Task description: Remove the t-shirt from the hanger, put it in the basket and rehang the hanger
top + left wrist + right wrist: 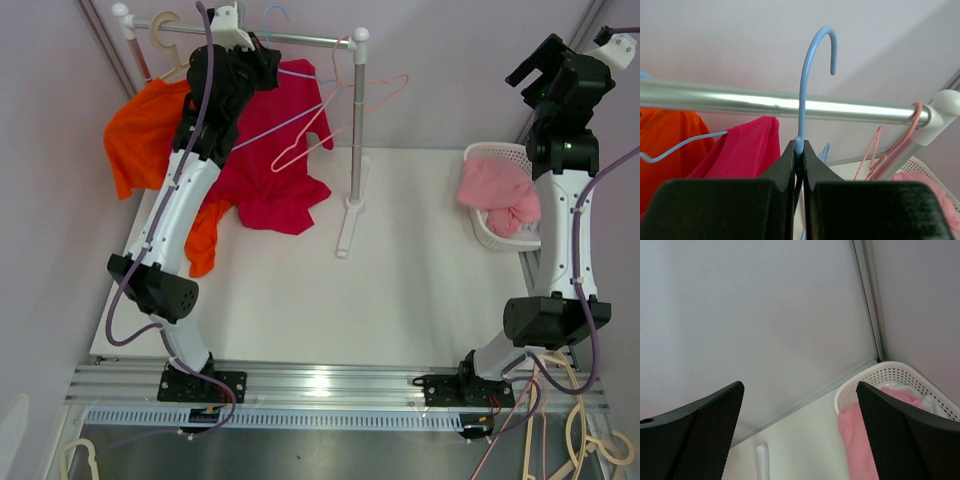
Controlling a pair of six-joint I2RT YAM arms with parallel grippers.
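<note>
My left gripper (799,150) is shut on the neck of a blue wire hanger (807,75). The hanger's hook stands above the silver rail (740,102) and does not rest on it. A magenta t-shirt (747,147) hangs from another blue hanger on the rail. In the top view the t-shirt (270,170) drapes down behind the left gripper (262,52) with its lower end on the table. My right gripper (800,405) is open and empty, raised high at the right (545,60), far from the rack.
An orange shirt (140,135) hangs on the rail's left end. An empty pink hanger (330,125) hangs at the rail's right end by the white rack post (357,120). A white basket (495,155) with pink cloth (495,185) stands at the table's right edge.
</note>
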